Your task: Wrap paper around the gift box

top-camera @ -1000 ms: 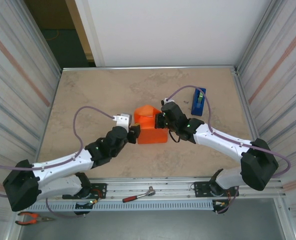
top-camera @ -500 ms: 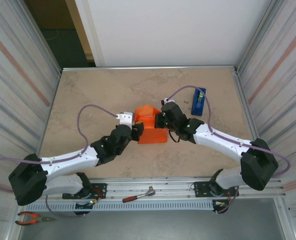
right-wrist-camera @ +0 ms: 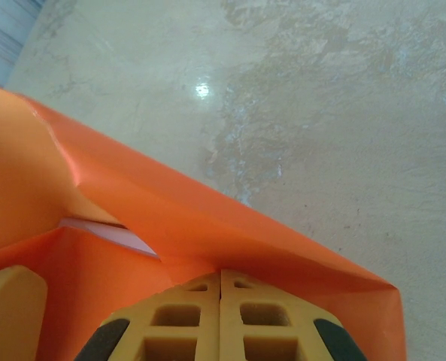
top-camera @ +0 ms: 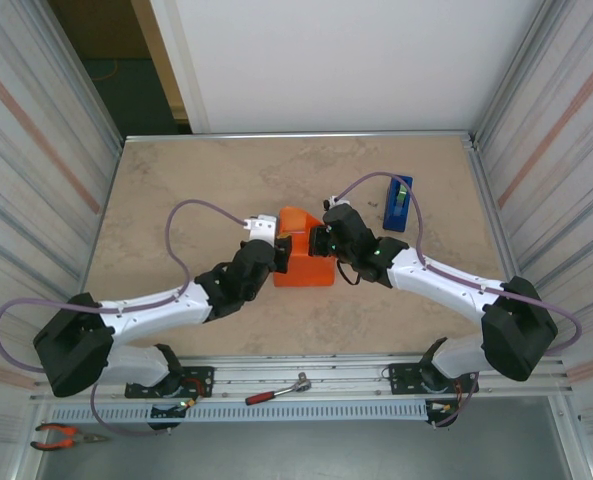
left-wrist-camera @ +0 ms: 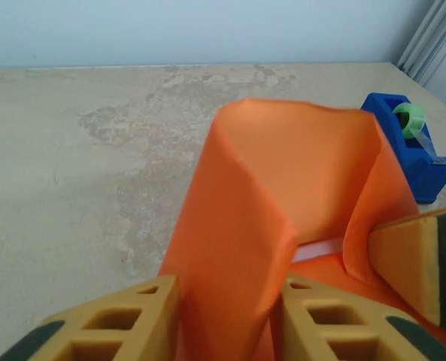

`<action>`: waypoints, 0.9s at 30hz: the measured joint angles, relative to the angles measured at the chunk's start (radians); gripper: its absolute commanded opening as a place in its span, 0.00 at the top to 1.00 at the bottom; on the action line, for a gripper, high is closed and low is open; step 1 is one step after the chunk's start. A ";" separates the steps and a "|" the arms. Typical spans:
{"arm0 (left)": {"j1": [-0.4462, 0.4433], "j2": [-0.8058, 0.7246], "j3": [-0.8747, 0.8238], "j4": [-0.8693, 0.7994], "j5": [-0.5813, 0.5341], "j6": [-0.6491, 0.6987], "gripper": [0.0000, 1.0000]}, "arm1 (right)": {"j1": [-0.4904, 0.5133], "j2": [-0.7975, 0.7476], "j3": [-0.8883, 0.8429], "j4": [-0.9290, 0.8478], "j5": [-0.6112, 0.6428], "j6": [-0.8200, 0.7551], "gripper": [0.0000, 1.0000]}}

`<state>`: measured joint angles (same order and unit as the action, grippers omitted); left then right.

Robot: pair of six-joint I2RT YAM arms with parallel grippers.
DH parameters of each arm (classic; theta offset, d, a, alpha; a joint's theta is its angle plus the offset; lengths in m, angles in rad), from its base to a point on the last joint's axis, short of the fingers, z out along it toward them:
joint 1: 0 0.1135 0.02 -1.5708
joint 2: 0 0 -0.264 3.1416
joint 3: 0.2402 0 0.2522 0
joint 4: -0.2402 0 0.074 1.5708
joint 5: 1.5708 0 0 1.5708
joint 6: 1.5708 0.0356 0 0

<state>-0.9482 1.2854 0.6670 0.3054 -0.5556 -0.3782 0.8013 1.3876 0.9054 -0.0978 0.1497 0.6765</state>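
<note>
The gift box [top-camera: 311, 268] sits mid-table as a low orange block, covered by the orange paper [top-camera: 294, 222], whose loose flap stands up at its far left end. My left gripper [top-camera: 279, 250] is at the box's left side. In the left wrist view its fingers [left-wrist-camera: 110, 323] are closing on that folded flap of paper [left-wrist-camera: 238, 248]. My right gripper [top-camera: 319, 243] is shut, with its joined fingertips [right-wrist-camera: 221, 282] pressed down on the paper [right-wrist-camera: 207, 226] on top of the box. A thin white strip [right-wrist-camera: 110, 233] shows in the fold.
A blue tape dispenser [top-camera: 398, 203] stands at the right rear, about a hand's width from the box, also seen in the left wrist view [left-wrist-camera: 411, 150]. Metal walls close both sides. A red-handled tool [top-camera: 276, 390] lies on the front rail.
My left arm has reached forward along the box's left side. Its jaws are closing on the flap, which now stands lower. The right arm has not moved.
</note>
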 measured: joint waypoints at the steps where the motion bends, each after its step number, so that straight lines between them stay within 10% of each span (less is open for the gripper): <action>1: 0.000 0.001 0.005 0.001 -0.002 0.003 0.73 | 0.000 0.000 0.000 0.000 0.000 0.000 1.00; 4: 0.002 0.001 0.020 0.008 -0.007 0.027 0.94 | 0.000 0.000 0.000 0.000 0.000 0.001 1.00; 9: 0.011 0.002 0.032 0.008 -0.014 0.058 0.66 | 0.002 0.000 0.000 0.001 -0.001 0.004 1.00; 13: 0.016 0.002 0.051 0.015 -0.010 0.072 1.00 | 0.003 0.000 -0.001 0.002 0.000 0.004 1.00; 21: 0.022 -0.062 0.063 -0.019 0.023 0.095 0.73 | 0.004 0.000 -0.002 0.005 0.000 0.012 1.00; 27: 0.135 -0.274 0.061 -0.109 0.074 0.006 0.99 | 0.004 0.000 -0.006 0.013 0.000 0.019 1.00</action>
<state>-0.8127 1.0115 0.7284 0.1963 -0.4820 -0.3725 0.8051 1.3876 0.8997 -0.0853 0.1497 0.6960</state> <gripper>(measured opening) 0.079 0.042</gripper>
